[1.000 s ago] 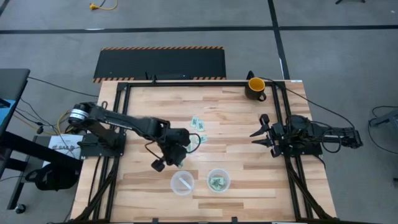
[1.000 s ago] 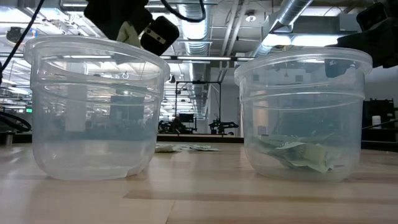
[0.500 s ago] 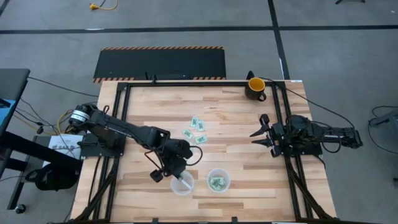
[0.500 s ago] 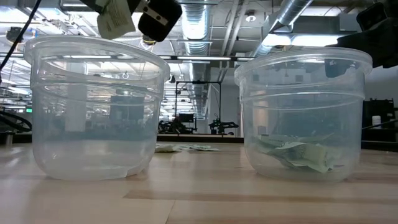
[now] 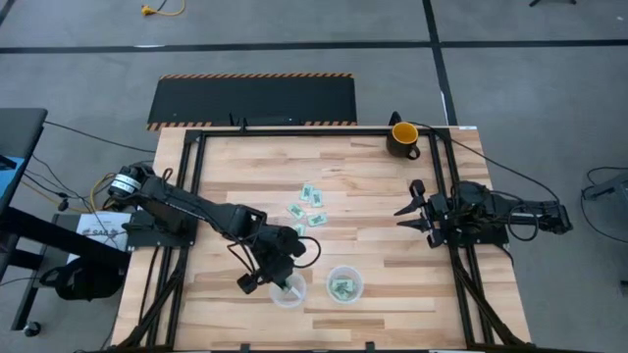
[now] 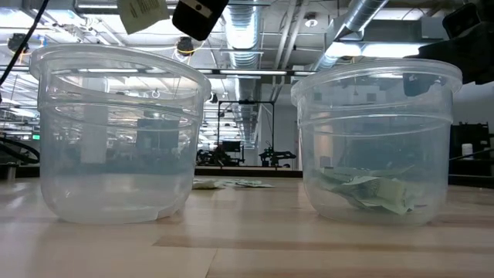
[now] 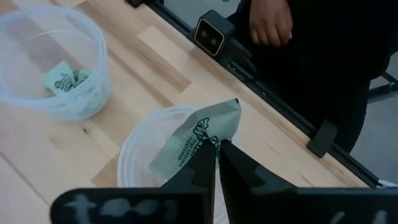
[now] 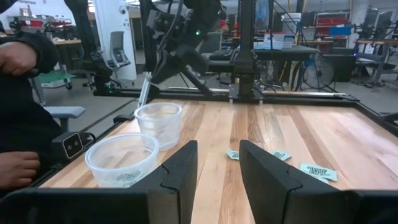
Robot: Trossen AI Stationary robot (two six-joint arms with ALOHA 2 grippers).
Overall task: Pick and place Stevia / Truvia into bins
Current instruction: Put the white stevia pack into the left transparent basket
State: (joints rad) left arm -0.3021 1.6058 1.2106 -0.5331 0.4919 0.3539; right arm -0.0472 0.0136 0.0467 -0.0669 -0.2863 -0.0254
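My left gripper (image 5: 284, 278) hangs over the left clear bin (image 5: 287, 290), shut on a light-green Stevia packet (image 7: 194, 140). In the low view the packet (image 6: 143, 11) shows above that bin's rim (image 6: 116, 58). The right bin (image 5: 344, 285) stands beside it with a few packets (image 6: 372, 193) lying on its bottom. Several loose packets (image 5: 309, 205) lie flat on the table farther back. My right gripper (image 5: 412, 208) waits open at the table's right side, off the tabletop. My left gripper pinches the packet between its two fingertips (image 7: 211, 163) at one edge (image 7: 212, 143). The fingers slant down from the table's left side. The packet sticks out beyond the fingertips, lifted clear above the left bin's mouth (image 7: 144, 144), and shows edge-on in the right wrist view (image 8: 144, 91).
A yellow-and-black mug (image 5: 403, 137) stands at the far right corner. A person stands at the table's near edge, with a hand (image 7: 270, 23) close to the low camera (image 7: 210, 36). Bare wood lies between the bins and my right gripper.
My left gripper has carried the packet from beside the loose packets toward the table's near edge, ending above the left bin. It has rolled a little on the way and stayed shut on the packet.
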